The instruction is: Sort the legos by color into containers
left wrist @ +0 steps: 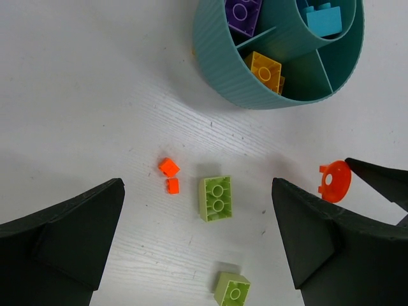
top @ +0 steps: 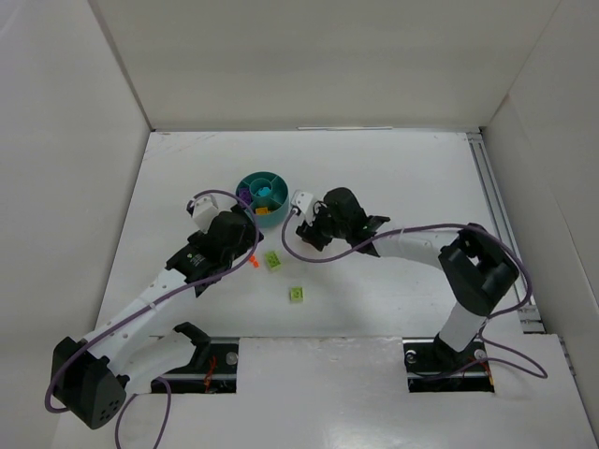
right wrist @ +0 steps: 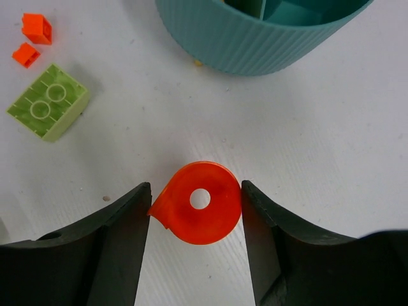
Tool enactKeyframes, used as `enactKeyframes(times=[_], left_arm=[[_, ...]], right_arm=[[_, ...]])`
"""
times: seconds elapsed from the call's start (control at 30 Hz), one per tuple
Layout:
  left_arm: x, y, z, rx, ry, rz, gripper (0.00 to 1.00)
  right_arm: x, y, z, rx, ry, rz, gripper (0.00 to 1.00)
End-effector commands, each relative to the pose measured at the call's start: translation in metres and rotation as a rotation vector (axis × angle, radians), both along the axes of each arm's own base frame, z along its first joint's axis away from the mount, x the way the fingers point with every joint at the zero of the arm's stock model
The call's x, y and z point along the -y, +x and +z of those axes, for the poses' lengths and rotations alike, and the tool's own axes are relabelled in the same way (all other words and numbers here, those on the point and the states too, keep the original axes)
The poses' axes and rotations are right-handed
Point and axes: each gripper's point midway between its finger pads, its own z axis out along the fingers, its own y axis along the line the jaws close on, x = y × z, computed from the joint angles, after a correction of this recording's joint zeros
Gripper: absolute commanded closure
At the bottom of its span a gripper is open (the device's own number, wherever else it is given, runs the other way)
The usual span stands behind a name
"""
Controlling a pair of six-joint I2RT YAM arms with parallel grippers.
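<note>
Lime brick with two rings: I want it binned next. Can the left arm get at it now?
Probably yes: the left hand is open, and the lime brick lies on bare table between its fingers, with nothing covering it.

Teal round dish [left wrist: 217, 57]: ribbed low wall, wedge compts + centre well. Purple brick [left wrist: 242, 13] in one wedge, yellow brick [left wrist: 264, 69] in the next, undersides up. Blue-teal brick [left wrist: 324, 18] in the centre well. On the table nr the dish: tiny orange brick [left wrist: 169, 167] w/ second tiny orange brick [left wrist: 173, 185] just beside it. Lime 2-ring brick [left wrist: 216, 198] lies flat, underside up, near them; second lime brick [left wrist: 232, 289] well apart. Round orange-red piece [right wrist: 201, 203], hole in the middle, sits pinched in my right gripper [right wrist: 195, 199], both fingers touching it.
</note>
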Motion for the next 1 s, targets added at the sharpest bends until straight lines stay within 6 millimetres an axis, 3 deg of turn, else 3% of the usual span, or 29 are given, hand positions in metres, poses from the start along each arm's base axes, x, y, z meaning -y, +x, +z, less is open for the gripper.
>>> enactKeyframes(times=[0.0,0.17,0.27,0.3,0.33,0.53,0.57,0.6,0.8,0.97], left_arm=[[-0.006,0.003,0.009,0.038,-0.007,0.036,0.0],[-0.008,0.003,0.012,0.041,0.0,0.044,0.0],[-0.01,0.004,0.012,0.046,0.007,0.053,0.0],[-0.011,0.004,0.013,0.049,0.013,0.059,0.0],[-0.011,0.004,0.013,0.049,0.013,0.059,0.0],[-0.017,0.008,0.017,0.062,-0.001,0.098,0.0],[-0.017,0.008,0.017,0.062,-0.001,0.098,0.0],[-0.022,0.01,0.017,0.057,-0.008,0.117,0.0],[-0.033,0.025,0.018,0.058,-0.068,0.116,0.0],[-0.044,0.033,0.008,0.041,-0.116,0.11,0.0]], right_arm=[[-0.014,0.013,0.048,0.075,0.104,0.046,0.69],[-0.028,0.024,0.085,0.11,0.192,0.134,0.67],[-0.045,0.043,0.112,0.149,0.245,0.179,0.67],[-0.046,0.041,0.112,0.144,0.252,0.194,0.67],[-0.054,0.046,0.129,0.171,0.278,0.212,0.67],[-0.077,0.066,0.133,0.191,0.32,0.346,0.66],[-0.078,0.073,0.142,0.215,0.333,0.362,0.65],[-0.083,0.075,0.131,0.201,0.33,0.388,0.65],[-0.089,0.088,0.134,0.216,0.368,0.479,0.62],[-0.086,0.096,0.112,0.181,0.362,0.491,0.62]])
